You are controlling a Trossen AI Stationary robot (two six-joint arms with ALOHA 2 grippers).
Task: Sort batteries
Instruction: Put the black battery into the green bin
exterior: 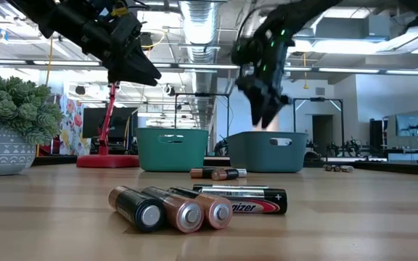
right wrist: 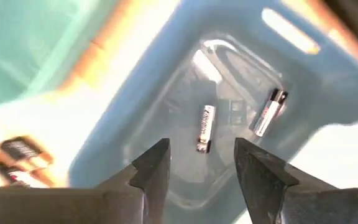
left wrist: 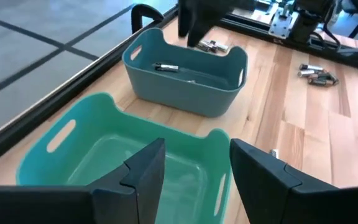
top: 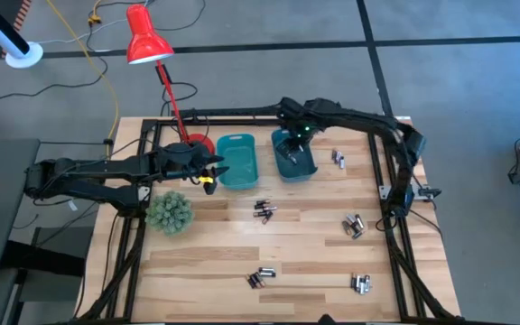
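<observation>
Small cylindrical batteries lie in loose clusters on the wooden table (top: pixel 264 210) (top: pixel 354 226) (top: pixel 260 277) (top: pixel 360 284) (top: pixel 338 158); in the low view one cluster lies close (exterior: pixel 194 206). Two bins stand side by side near the far edge: a light teal one (top: pixel 237 161) and a darker blue-teal one (top: pixel 294 155). Two batteries lie in the darker bin (right wrist: pixel 205 127) (right wrist: pixel 267 112). My right gripper (right wrist: pixel 197 162) hangs open and empty above that bin. My left gripper (left wrist: pixel 191 168) is open and empty above the light teal bin (left wrist: pixel 104 149), at its left side.
A green spiky plant in a pot (top: pixel 170 212) stands near the table's left edge, close to my left arm. A red desk lamp (top: pixel 147 41) leans over the far-left corner on its round base (top: pixel 197 143). A black frame runs around the table.
</observation>
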